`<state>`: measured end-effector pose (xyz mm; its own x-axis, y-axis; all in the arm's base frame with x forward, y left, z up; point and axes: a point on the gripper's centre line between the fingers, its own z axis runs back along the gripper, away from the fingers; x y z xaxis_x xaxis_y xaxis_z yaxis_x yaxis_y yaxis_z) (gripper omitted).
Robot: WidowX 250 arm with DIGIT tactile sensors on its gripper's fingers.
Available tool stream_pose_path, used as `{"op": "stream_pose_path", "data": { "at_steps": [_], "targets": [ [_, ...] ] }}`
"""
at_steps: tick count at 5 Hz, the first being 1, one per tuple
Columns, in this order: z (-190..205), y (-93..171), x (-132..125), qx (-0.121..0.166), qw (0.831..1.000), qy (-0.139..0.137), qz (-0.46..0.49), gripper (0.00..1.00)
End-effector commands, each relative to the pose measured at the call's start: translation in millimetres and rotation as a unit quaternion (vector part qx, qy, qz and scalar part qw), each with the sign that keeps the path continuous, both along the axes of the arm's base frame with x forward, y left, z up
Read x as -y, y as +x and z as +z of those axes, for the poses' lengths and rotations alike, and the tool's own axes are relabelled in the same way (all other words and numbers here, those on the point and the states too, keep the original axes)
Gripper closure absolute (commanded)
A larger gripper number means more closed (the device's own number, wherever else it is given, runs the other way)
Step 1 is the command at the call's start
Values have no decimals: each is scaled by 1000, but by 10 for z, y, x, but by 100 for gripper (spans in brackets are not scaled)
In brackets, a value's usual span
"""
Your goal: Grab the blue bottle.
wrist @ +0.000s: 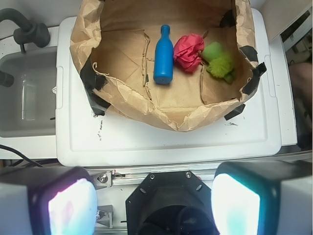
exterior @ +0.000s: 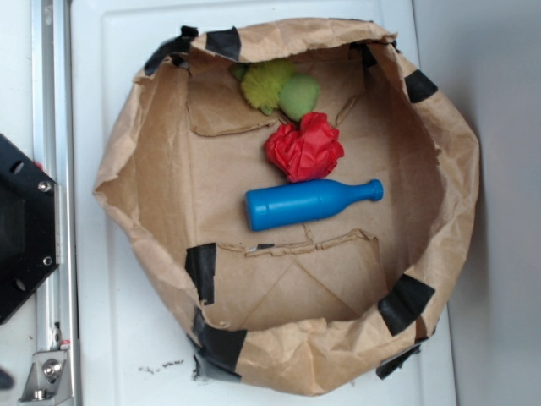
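Blue bottle (wrist: 163, 49): lies on its side on the floor of a brown paper bag (wrist: 122, 105) whose walls are folded down into a shallow basin; nothing holds it.
Long axis: in the wrist view it runs almost straight away from the camera, cap at the far end, wide base nearest the hand.
Neighbours: a red paper ball (wrist: 189, 52) sits just beside the bottle's wide body, apparently touching it in the exterior view; a green fuzzy toy (wrist: 219, 62) lies beyond the ball, clear of the bottle.
Hand (wrist: 154, 203): its two pads fill the bottom corners of the wrist view, spread wide apart, with nothing between them.
Bottle from hand: well ahead and roughly centred between the pads, past the bag's crumpled near wall, which stands between the two.
Support: the bag rests on a white surface (wrist: 146, 142), with a sink (wrist: 27, 98) alongside.
Step in hand: the approach has not begun, by my reading.
Next move: likely forward over the wall, then down across the wide body, pads closing across the width.
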<state>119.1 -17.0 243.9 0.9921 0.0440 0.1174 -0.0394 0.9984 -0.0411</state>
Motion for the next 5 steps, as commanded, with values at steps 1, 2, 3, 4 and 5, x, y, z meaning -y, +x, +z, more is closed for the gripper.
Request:
{"op": "stream_pose_path", "data": {
  "at_steps": [1,2,3,4,5],
  "targets": [
    [0,0,0,0,1000,0,0,0],
    [-33,420,35,9,1000,0,14,0],
    [-119,809,12,6,999,7,31,0],
    [-190,1109,30,7,1000,5,26,0],
    [-469,1317,6,-10,1000,5,2,0]
  ]
}}
